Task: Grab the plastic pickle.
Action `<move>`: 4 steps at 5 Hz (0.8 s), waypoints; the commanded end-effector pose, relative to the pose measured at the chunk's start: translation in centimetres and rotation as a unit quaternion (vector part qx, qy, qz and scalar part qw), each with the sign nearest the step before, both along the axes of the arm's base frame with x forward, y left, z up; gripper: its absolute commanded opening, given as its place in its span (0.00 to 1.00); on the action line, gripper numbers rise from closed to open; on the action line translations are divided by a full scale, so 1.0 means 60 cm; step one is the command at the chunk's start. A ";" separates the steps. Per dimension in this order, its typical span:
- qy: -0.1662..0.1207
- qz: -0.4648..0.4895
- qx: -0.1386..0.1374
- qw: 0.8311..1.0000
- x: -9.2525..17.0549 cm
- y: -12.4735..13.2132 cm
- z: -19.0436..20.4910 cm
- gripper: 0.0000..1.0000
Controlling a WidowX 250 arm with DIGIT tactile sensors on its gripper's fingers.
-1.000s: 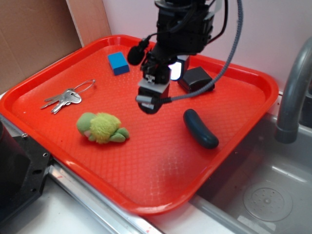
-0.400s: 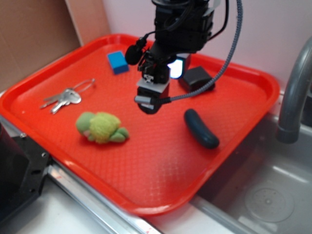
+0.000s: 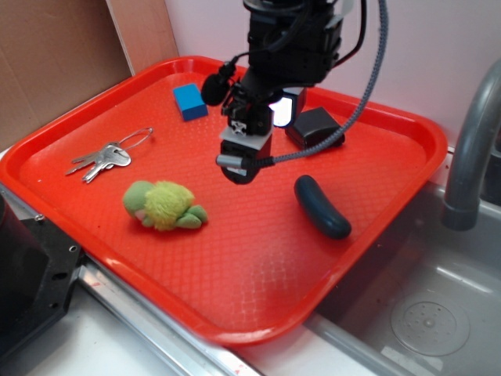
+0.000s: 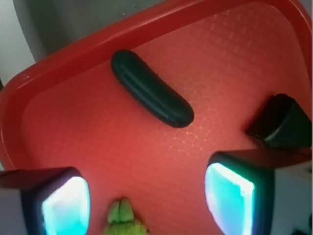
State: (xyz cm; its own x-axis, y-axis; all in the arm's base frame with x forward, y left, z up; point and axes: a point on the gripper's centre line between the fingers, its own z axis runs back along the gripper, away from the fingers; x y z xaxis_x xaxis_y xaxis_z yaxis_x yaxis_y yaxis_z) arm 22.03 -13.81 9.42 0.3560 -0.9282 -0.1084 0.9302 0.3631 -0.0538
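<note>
The plastic pickle (image 3: 322,207) is a dark teal curved piece lying flat on the red tray (image 3: 258,290), toward its right side. In the wrist view the plastic pickle (image 4: 151,88) lies diagonally, ahead of the fingers and clear of them. My gripper (image 3: 258,137) hangs above the tray's middle, left of the pickle and apart from it. It is open, with tray and the plush toy's tip showing between the glowing pads (image 4: 65,205).
A fuzzy yellow-green plush toy (image 3: 163,205) lies left of the gripper, its tip showing as the plush toy (image 4: 122,219) low in the wrist view. A black block (image 3: 313,127), a blue block (image 3: 189,101) and keys (image 3: 103,158) share the tray. A sink (image 3: 423,305) and faucet (image 3: 470,149) are at right.
The gripper has barely shifted. The pickle and the other objects have not moved.
</note>
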 end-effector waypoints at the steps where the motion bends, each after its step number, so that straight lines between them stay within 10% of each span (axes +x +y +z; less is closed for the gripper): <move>1: 0.006 -0.138 -0.021 0.990 0.015 -0.097 -0.059 1.00; 4: 0.092 -0.140 0.015 0.986 -0.035 -0.020 -0.151 1.00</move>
